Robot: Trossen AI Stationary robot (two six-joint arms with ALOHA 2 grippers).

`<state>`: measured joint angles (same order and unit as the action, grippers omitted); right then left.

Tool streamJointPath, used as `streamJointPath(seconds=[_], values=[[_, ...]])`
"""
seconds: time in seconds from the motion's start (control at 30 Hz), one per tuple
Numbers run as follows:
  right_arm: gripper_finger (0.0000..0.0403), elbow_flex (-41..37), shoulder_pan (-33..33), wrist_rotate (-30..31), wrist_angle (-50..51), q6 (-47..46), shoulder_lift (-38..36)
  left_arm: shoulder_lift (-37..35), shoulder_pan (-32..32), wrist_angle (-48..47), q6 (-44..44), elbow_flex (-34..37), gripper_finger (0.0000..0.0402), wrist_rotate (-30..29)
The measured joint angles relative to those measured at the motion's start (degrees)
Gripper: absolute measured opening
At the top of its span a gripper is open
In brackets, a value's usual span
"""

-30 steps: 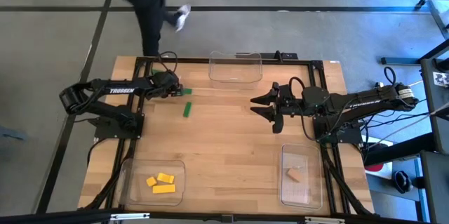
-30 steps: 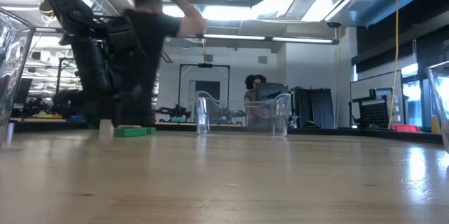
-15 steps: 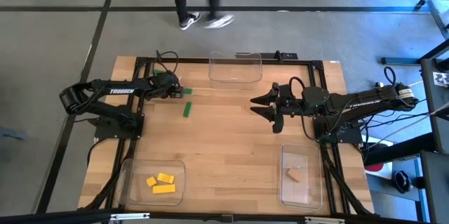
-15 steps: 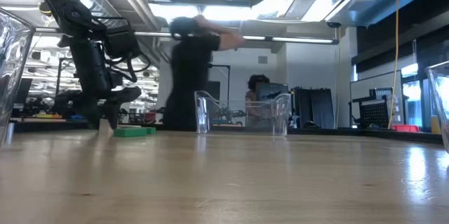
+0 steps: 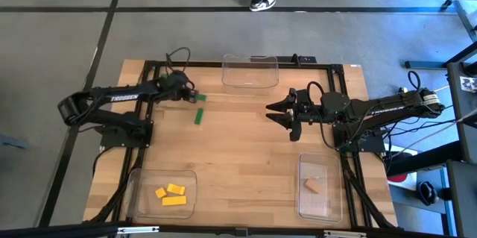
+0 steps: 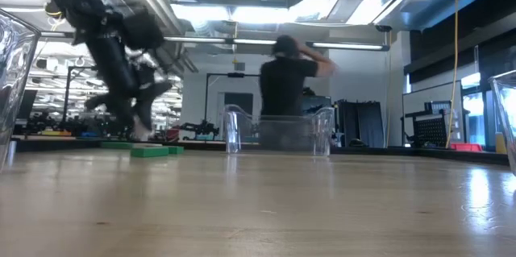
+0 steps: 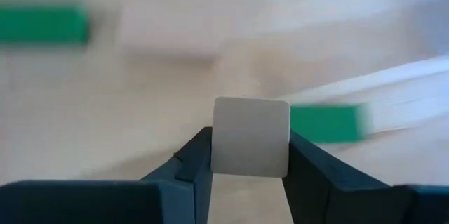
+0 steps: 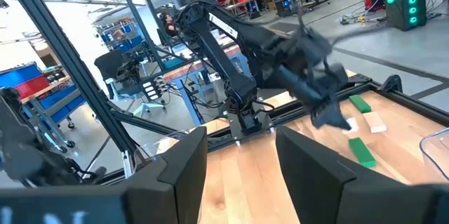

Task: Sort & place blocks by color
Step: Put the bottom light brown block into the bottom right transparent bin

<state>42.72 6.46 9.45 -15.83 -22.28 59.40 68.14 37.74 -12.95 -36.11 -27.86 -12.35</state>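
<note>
My left gripper [image 5: 188,93] hangs over the far left of the table, shut on a pale tan block [image 7: 251,136]. Below it two green blocks [image 5: 199,116] [image 5: 200,98] lie flat on the wood, and another pale block [image 7: 168,31] lies between them. My right gripper [image 5: 277,113] hovers high over the table's right half, open, nothing between its fingers [image 8: 182,164]. The near left tray [image 5: 141,201] holds three yellow blocks [image 5: 171,193]. A tan block [image 5: 311,186] lies in the near right tray [image 5: 332,193]. My left gripper pinches the pale block between its two fingers, which press on two opposite side faces [image 7: 217,147]. The block's square end face [image 7: 251,129] shows between the fingertips. The fingers slant down from the table's left side. In the low view the gripper is clear of the table.
A clear tray [image 5: 250,83] with nothing in it stands at the middle of the far edge. A person [image 6: 289,88] passes beyond that edge. Bare wood lies between the two arms, in the table's middle.
My left gripper has risen from the table by the green blocks and has rolled at the wrist, carrying the pale block up off the wood. The green blocks have stayed put. The person behind the far edge has walked from left to right.
</note>
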Motion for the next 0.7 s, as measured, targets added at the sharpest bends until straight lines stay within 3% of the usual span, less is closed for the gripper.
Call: streamJointPath(seconds=[0.2, 0.33, 0.53, 0.7], values=[[0.0175, 0.0, 0.0, 0.0, 0.2, 0.0, 0.0, -10.9, -0.7, 0.5, 5.9, -6.9, 0.0123, 3.1], [0.0175, 0.0, 0.0, 0.0, 0.2, 0.0, 0.0, -18.4, -4.7, 4.3, 10.7, -11.7, 0.0123, 6.4], [0.0175, 0.0, 0.0, 0.0, 0.2, 0.1, 0.0, -26.4, -17.3, 13.1, 11.4, -13.6, 0.0123, 7.2], [0.0175, 0.0, 0.0, 0.0, 0.2, 0.1, 0.0, -26.7, -31.2, 18.3, 12.8, -13.6, 0.0123, 2.4]])
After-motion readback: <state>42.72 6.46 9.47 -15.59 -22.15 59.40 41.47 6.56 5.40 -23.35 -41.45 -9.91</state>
